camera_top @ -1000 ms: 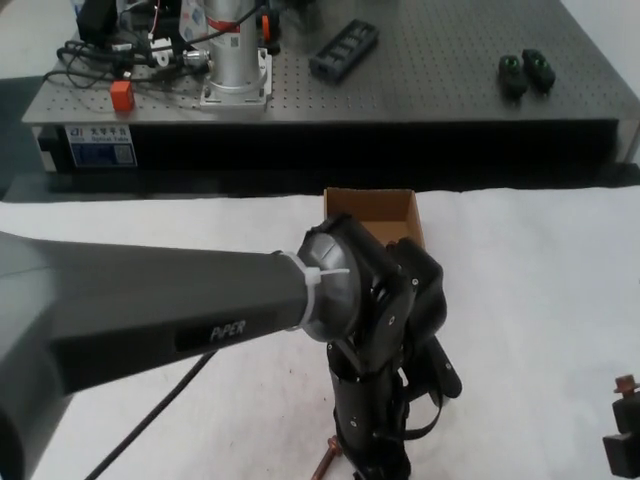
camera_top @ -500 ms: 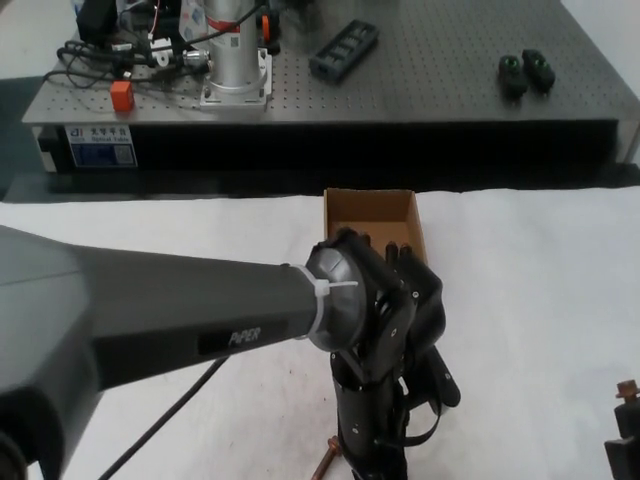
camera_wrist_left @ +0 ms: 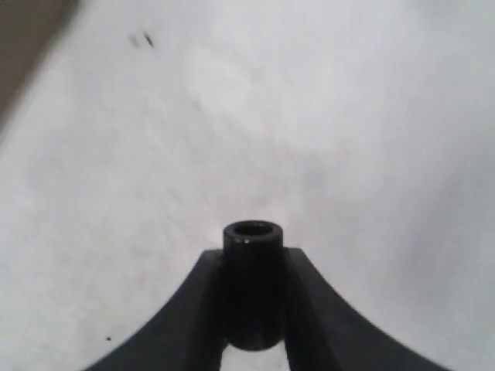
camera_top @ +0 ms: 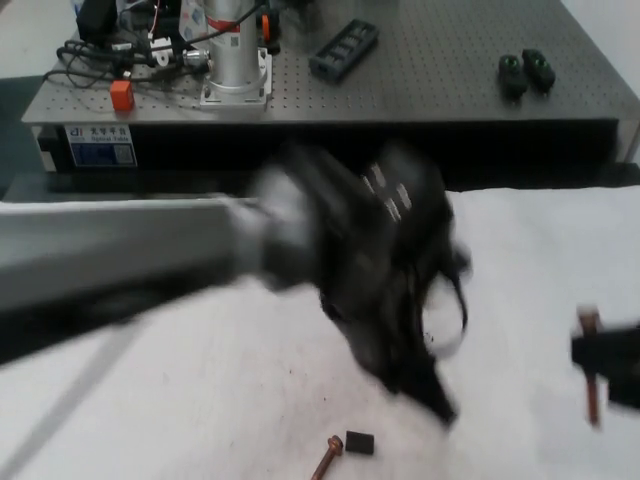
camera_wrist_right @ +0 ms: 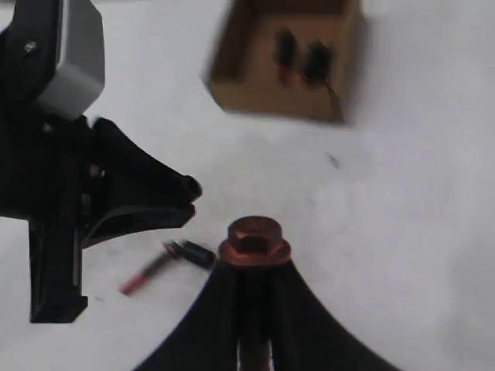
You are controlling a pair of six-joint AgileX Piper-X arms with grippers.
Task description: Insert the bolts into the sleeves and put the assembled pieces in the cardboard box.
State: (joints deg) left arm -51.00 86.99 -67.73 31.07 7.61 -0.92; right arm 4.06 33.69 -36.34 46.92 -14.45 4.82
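Observation:
My left gripper (camera_wrist_left: pixel 254 261) is shut on a black sleeve (camera_wrist_left: pixel 253 301), held upright with its bore showing. In the high view the left arm is a blur across the middle, its gripper (camera_top: pixel 432 398) above the white cloth. My right gripper (camera_wrist_right: pixel 255 272) is shut on a copper bolt (camera_wrist_right: pixel 254 239), head toward the camera; it hangs at the right edge (camera_top: pixel 606 357) with the bolt (camera_top: pixel 590 385) pointing down. A loose bolt (camera_top: pixel 326 460) and black sleeve (camera_top: pixel 360 442) lie on the cloth near the front. The cardboard box (camera_wrist_right: pixel 271 100) holds two assembled pieces (camera_wrist_right: pixel 302 58).
A raised perforated bench (camera_top: pixel 450 80) runs along the back, carrying a metal post (camera_top: pixel 235 60), cables, a black tray (camera_top: pixel 343 48) and two dark parts (camera_top: pixel 525 72). The left arm's gripper (camera_wrist_right: pixel 116 209) shows close by in the right wrist view.
The left arm has swung up and back from the cloth's front, blurred and now covering the box. The right gripper with its bolt has risen from the lower right corner.

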